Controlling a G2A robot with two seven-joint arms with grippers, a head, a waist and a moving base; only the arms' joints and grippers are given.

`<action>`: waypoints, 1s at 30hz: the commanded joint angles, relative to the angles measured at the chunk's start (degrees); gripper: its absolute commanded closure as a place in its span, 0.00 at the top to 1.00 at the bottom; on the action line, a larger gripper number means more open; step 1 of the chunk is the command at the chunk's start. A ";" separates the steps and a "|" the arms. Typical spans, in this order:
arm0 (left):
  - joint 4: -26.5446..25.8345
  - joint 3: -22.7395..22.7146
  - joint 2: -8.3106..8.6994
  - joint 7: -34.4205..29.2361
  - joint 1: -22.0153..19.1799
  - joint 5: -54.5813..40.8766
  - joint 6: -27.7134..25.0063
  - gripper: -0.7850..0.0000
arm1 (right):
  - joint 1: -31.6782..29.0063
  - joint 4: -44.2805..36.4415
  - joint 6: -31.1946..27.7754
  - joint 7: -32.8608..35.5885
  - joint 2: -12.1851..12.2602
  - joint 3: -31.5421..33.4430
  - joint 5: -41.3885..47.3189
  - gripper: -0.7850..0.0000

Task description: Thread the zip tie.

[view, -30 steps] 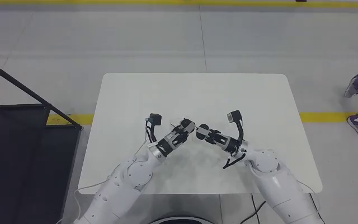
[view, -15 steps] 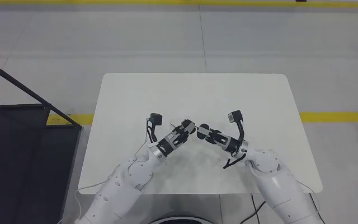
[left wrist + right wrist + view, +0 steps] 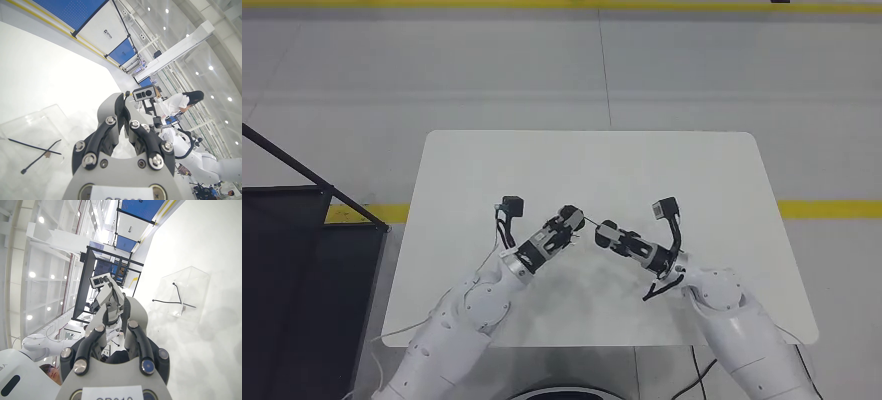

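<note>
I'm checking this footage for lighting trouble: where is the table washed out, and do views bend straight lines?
Left wrist view: the table is blown out to white, and ceiling beams bow. Right wrist view: same white glare, with grey shadows beside the clear box. Top view: even light, straight lines.

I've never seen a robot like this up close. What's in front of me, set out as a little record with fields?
Setting: white table, two arms meeting above its middle
Left claw: shut on a black zip tie, whose end pokes out past the tips
Right claw: facing the left one, close by; grip unclear
Spares: two more zip ties lying crossed on a clear tray
Stage: no closed loop visible
</note>
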 commanded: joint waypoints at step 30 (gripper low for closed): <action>-5.53 -16.32 4.01 -27.34 2.02 -12.89 -4.44 0.00 | -7.23 -13.59 8.32 -6.44 2.13 6.57 -21.10 1.00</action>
